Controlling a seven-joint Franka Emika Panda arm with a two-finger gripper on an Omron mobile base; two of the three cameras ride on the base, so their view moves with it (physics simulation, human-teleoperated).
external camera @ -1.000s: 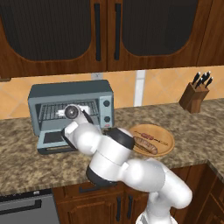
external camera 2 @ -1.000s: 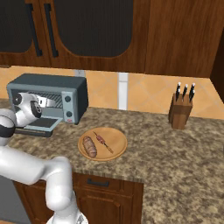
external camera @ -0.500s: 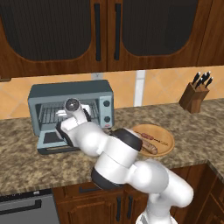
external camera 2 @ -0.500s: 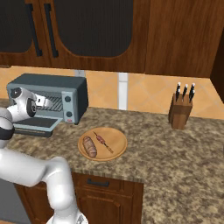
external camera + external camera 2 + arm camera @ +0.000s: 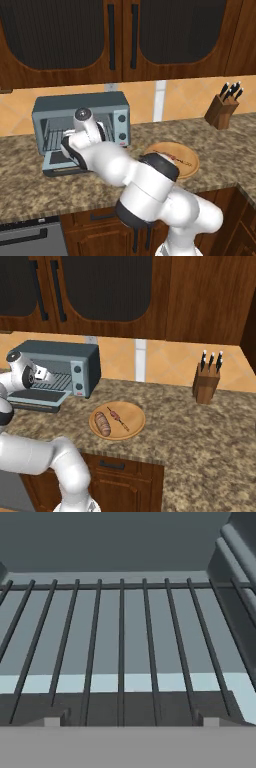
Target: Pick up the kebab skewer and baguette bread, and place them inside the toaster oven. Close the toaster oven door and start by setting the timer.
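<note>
step: arm is at the open toaster oven (image 5: 75, 363), hand empty | jaws: spread wide over the wire rack (image 5: 121, 647) | food: kebab skewer (image 5: 119, 417) and baguette bread (image 5: 103, 424) on plate (image 5: 135, 426) at 4 o'clock from oven | tip: grab the skewer by its middle

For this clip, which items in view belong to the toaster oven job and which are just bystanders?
Part of the job: toaster oven, its door dropped open, kebab skewer, baguette bread.

Just lying about: wooden plate under the food, knife block, upper cabinets.
</note>
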